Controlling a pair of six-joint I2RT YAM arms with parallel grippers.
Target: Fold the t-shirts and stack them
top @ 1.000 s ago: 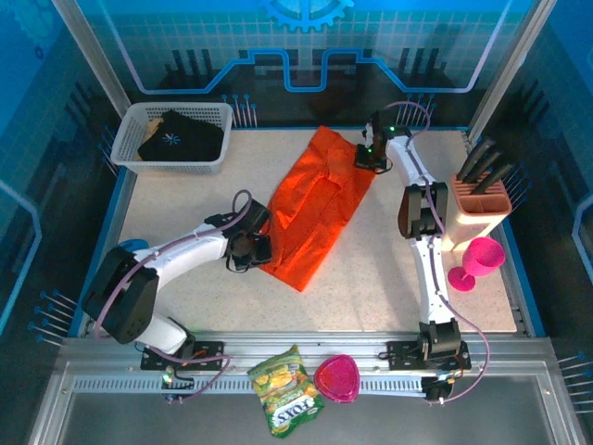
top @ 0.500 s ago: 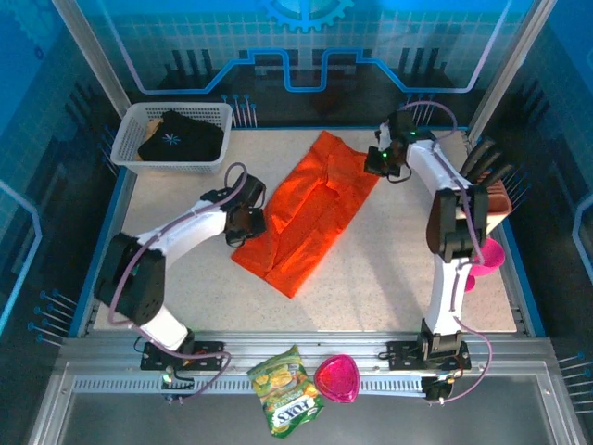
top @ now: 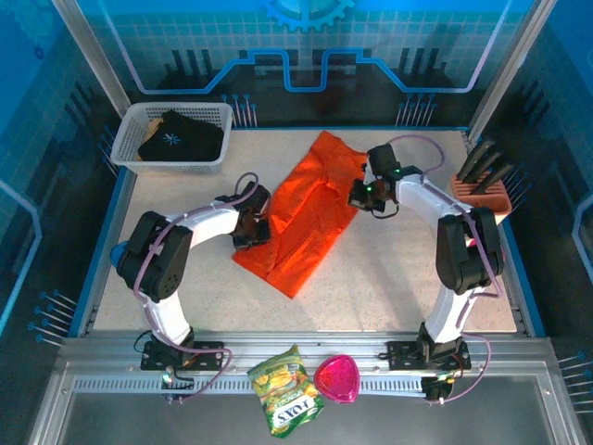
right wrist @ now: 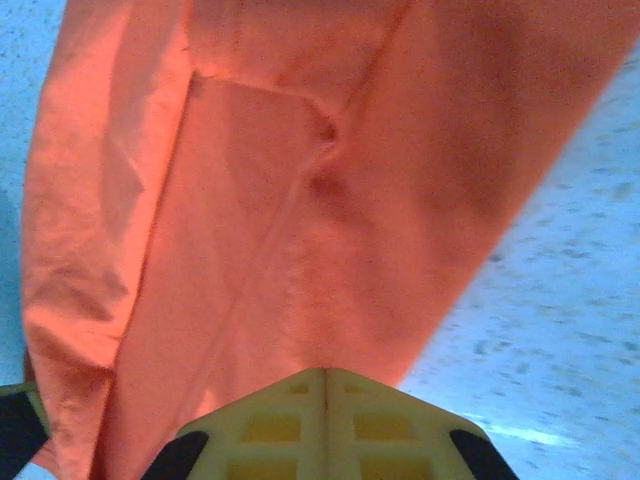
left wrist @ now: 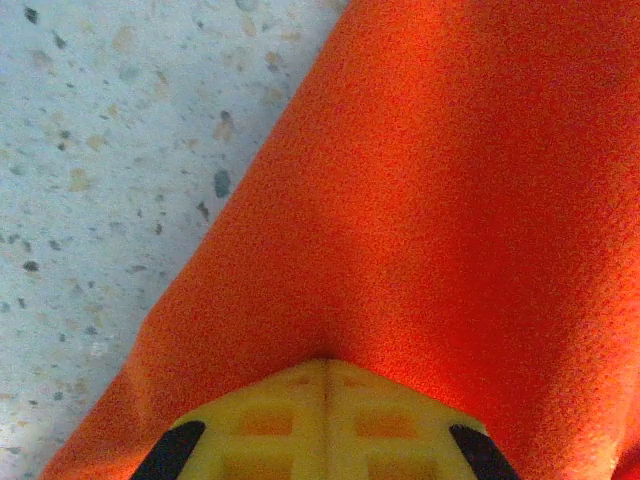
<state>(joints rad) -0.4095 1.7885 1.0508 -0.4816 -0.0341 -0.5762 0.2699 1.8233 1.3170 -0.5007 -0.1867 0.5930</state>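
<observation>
early: orange shirt (top: 310, 218) part-folded, left fingers (left wrist: 265, 425) pinch its 9 o'clock edge, right fingers (right wrist: 265, 428) its 2; black shirt (top: 176, 137) in basket (top: 125, 148), no stack yet.

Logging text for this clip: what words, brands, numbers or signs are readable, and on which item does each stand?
"LAY'S", upside down and small, so read with some doubt: on the snack bag.
Finer print on the bag: too small to read.
White starburst sign, no letters: on the black t-shirt in the basket.
Gear emblem, no words: on the back wall.
Orange t-shirt: plain, no text.
</observation>
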